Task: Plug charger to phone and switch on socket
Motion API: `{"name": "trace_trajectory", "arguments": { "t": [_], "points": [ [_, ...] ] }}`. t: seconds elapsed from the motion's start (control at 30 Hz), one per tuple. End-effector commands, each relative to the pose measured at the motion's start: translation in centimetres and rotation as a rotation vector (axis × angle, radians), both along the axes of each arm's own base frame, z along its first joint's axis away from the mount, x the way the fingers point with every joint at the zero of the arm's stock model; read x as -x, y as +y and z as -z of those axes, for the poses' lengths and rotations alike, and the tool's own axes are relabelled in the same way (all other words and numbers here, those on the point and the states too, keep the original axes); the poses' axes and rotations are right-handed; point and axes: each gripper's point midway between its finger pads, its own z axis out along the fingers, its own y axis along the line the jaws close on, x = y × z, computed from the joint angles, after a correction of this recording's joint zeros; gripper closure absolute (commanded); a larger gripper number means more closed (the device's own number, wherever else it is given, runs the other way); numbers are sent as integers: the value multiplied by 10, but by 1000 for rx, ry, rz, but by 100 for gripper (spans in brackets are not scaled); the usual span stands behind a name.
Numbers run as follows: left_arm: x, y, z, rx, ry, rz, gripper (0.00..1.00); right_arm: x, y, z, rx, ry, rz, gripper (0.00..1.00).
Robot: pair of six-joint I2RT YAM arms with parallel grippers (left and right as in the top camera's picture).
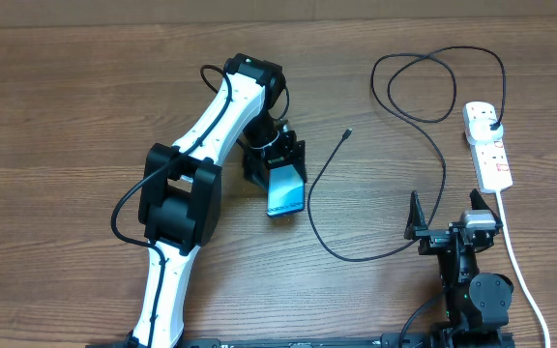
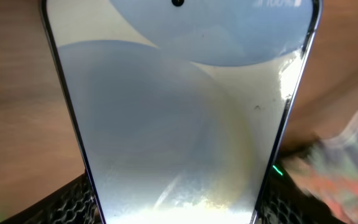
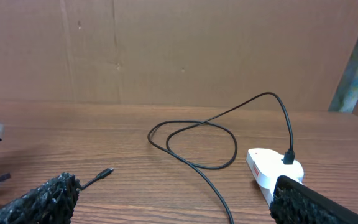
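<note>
Count charger in socket as done, phone connection and switching as pending, grip of left gripper about phone as indeterminable, right gripper as wide open, empty.

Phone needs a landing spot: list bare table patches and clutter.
Bare: wooden tabletop left of the white left arm; front centre, in front of the blue-screened black smartphone and thin black charger cable. Crowded right: cable loops, white power strip, right pincer.

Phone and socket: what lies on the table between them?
Overhead: only the charger's black cable crosses that stretch, connector tip loose toward the phone; otherwise bare table up to the socket.
</note>
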Motion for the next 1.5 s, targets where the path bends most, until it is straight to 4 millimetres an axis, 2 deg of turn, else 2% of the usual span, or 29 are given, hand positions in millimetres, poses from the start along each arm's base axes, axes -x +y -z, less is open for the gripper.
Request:
{"name": "trace_trajectory", "arguments": {
  "t": [0.0, 0.17, 0.27, 0.33, 0.4, 0.43, 0.47, 0.53, 0.57, 0.63, 0.77, 0.83, 0.9, 0.93, 0.97, 1.03, 1.07, 1.13, 1.2, 1.23, 1.37, 1.47],
  "points": [
    [9, -40, -43, 296, 106, -60, 26, 0, -1, 3, -9, 1, 6, 0],
    [-1, -57, -85, 562, 194, -173, 28, 0, -1, 3, -9, 1, 6, 0],
    [-10, -56, -98, 640, 213, -227, 28, 0, -1, 3, -10, 1, 5, 0],
    [-16, -53, -103, 673, 220, -256, 28, 0, 9, 2, -11, 0, -50, 0],
    [-26, -49, -113, 733, 230, -304, 29, 9, 54, -2, -18, -16, -323, 0],
    [-30, -47, -117, 755, 234, -319, 29, 21, 80, -5, -60, -16, -488, 0],
    [-34, -45, -121, 778, 237, -338, 30, 37, 105, -5, -111, 9, -659, 0],
    [-41, -41, -127, 819, 242, -369, 32, 71, 137, -12, -198, 41, -929, 0],
    [-44, -39, -130, 833, 241, -381, 32, 82, 144, -14, -246, 70, -1008, 0],
    [-48, -34, -132, 852, 232, -394, 32, 88, 148, -17, -312, 104, -1045, 0],
    [-55, -29, -138, 889, 235, -424, 32, 97, 147, -60, -355, -24, -1082, 0],
    [-58, -27, -143, 916, 239, -440, 32, 106, 145, -95, -341, -100, -1092, 0],
    [-60, -27, -147, 941, 246, -450, 32, 102, 141, -127, -349, -72, -1051, 0],
    [-61, -27, -148, 946, 248, -453, 32, 99, 139, -133, -357, -52, -1036, 0],
    [-61, -27, -149, 952, 250, -456, 32, 88, 135, -152, -391, 19, -997, 0],
    [-61, -27, -149, 947, 261, -463, 32, 71, 133, -172, -456, 153, -974, 0],
    [-61, -27, -149, 941, 273, -470, 32, 63, 137, -185, -483, 249, -1008, 0],
    [-61, -27, -149, 933, 288, -478, 32, 60, 147, -203, -472, 315, -1150, 0],
    [-61, -27, -149, 934, 287, -479, 31, 75, 155, -212, -508, 423, -1364, 0],
    [-62, -26, -149, 934, 285, -483, 31, 69, 156, -213, -543, 472, -1396, 0],
    [-66, -21, -149, 937, 279, -494, 32, 48, 161, -213, -585, 499, -1381, 0],
    [-67, -18, -149, 938, 276, -500, 32, 12, 157, -210, -656, 451, -1174, 1]
  ]
}}
